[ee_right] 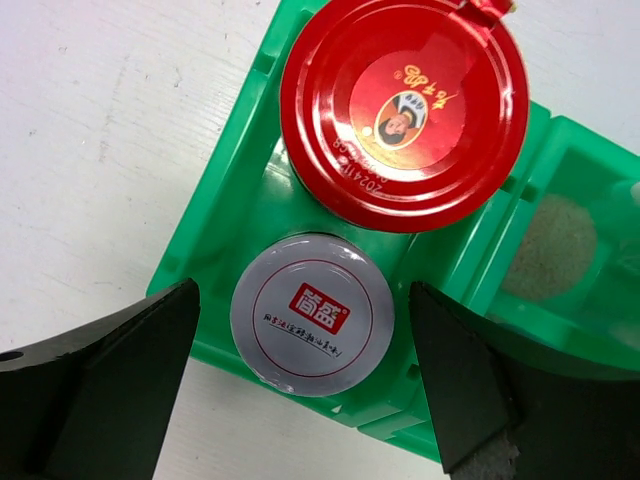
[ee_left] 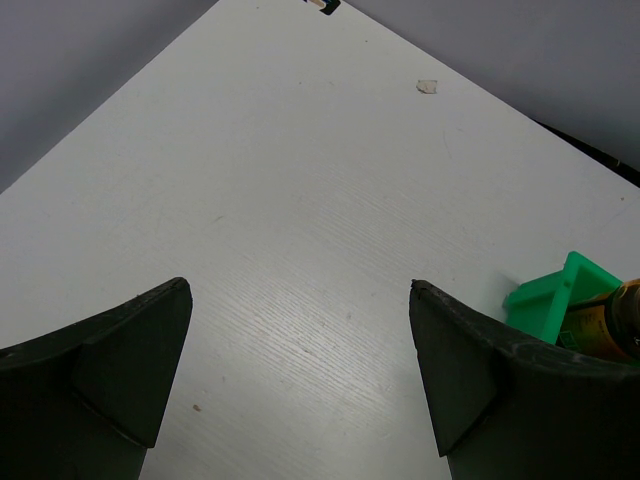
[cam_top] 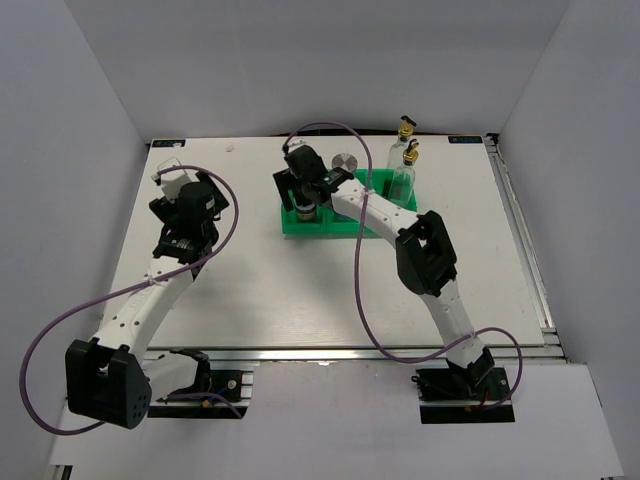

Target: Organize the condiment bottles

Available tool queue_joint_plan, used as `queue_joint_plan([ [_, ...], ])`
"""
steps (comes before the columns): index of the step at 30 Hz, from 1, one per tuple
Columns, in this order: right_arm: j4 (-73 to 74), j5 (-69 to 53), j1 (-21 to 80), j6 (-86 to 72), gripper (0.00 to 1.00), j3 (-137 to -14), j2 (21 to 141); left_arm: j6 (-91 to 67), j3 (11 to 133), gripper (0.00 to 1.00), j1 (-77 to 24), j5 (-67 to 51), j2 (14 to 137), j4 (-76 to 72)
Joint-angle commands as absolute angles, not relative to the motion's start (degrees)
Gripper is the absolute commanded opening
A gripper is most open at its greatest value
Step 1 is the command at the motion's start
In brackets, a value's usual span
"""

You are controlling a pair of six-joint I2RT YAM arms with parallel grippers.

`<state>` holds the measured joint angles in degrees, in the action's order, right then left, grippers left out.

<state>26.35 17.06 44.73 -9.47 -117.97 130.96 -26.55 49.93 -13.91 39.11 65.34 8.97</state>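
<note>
The green tray [cam_top: 340, 229] stands at the table's middle back. My right gripper [cam_top: 305, 192] hovers open over its left compartment. In the right wrist view its fingers straddle, without touching, a silver-lidded shaker [ee_right: 312, 315] standing next to the red-lidded jar [ee_right: 403, 105] in that compartment [ee_right: 215, 215]. Another silver-lidded shaker [cam_top: 345, 165] stands at the tray's back edge. One tall glass bottle with a gold spout [cam_top: 403, 178] stands at the tray's right end, and the other [cam_top: 405, 143] just behind it. My left gripper [cam_top: 190, 205] is open and empty over bare table [ee_left: 300, 285].
In the left wrist view a corner of the green tray [ee_left: 550, 295] and a jar with a yellowish label [ee_left: 612, 318] show at the right edge. A pale round shape [ee_right: 548, 250] lies in the neighbouring compartment. Grey walls enclose the table.
</note>
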Motion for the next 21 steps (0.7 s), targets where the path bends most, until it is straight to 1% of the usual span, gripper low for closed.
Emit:
queue_joint_plan([
  [1,24.1,18.9,44.6,-9.9,0.89,-118.2,125.3,-26.7,49.9,0.98,-13.4,38.8,64.2,8.6],
  [6,26.6,20.7,44.7,-9.8,0.89,-115.7,119.2,-26.6,50.0,0.98,-13.4,38.9,64.1,8.7],
  [8,26.9,21.0,44.8,-9.8,0.89,-113.9,114.3,-26.6,50.1,0.98,-13.4,38.4,64.0,8.8],
  [11,25.7,19.6,44.8,-9.5,0.89,-106.2,105.3,-26.7,50.7,0.98,-13.4,38.3,64.2,9.6],
  [12,25.1,19.3,44.8,-9.7,0.89,-103.2,102.6,-27.2,50.9,0.98,-13.4,38.2,64.2,10.0],
  [13,23.6,19.3,44.8,-10.3,0.89,-96.5,97.1,-27.2,51.1,0.98,-13.4,38.0,64.2,10.4],
  [15,21.8,18.5,44.7,-10.7,0.89,-88.9,91.3,-27.1,51.0,0.98,-13.4,36.7,63.9,10.5],
  [16,20.6,18.5,44.8,-11.2,0.90,-81.5,85.3,-27.1,51.0,0.98,-13.4,36.7,63.8,10.8],
  [17,20.3,18.8,44.8,-12.1,0.89,-78.0,82.5,-27.2,51.0,0.98,-13.4,36.7,63.7,11.1],
  [18,20.3,19.2,44.7,-12.9,0.89,-74.7,77.0,-27.2,51.1,0.98,-13.4,36.7,63.6,11.3],
  [19,21.0,20.3,44.5,-14.1,0.89,-68.6,74.2,-27.5,51.1,0.98,-13.4,36.8,63.7,11.7],
  [21,22.3,24.5,44.0,-16.8,0.89,-62.8,69.3,-27.9,50.9,0.98,-13.4,35.7,63.7,11.7],
])
